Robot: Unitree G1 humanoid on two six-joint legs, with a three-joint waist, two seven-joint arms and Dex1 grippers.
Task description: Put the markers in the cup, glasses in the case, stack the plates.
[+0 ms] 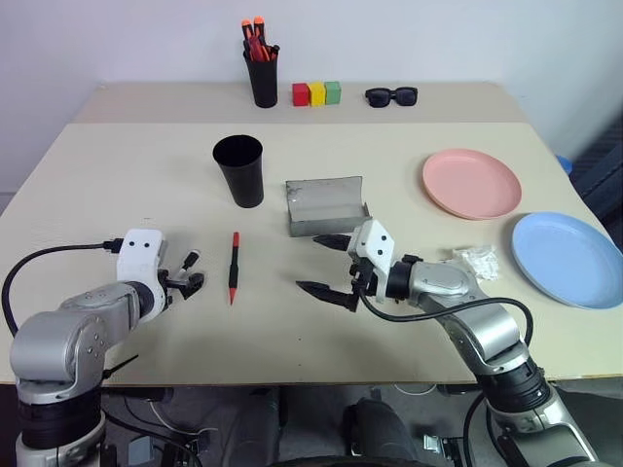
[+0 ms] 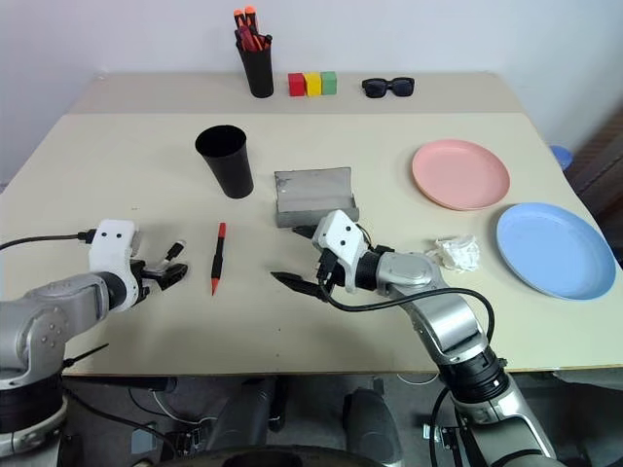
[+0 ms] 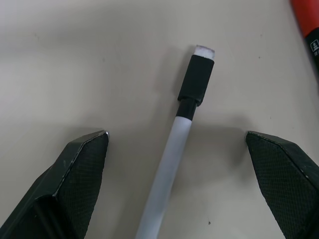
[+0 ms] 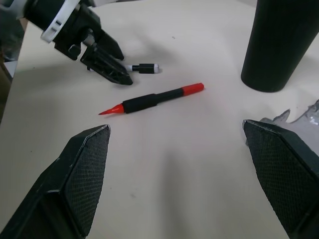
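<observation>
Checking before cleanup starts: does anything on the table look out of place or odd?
Yes. A crumpled clear wrapper lies loose on the table beside the blue plate; it looks like litter. The grey case stands open, and two markers, white and red, lie loose near the black cup.

Two markers lie on the near left of the table: one red marker [image 1: 234, 267] and one white marker [image 3: 182, 144]. One black cup [image 1: 239, 170]. One grey case [image 1: 326, 205]. Two plates on the right: one pink plate [image 1: 471, 183], one blue plate [image 1: 568, 259]. Three coloured blocks [image 1: 316, 93], one pen holder [image 1: 262, 78] and one pair of sunglasses [image 1: 391, 95] at the far edge.
</observation>
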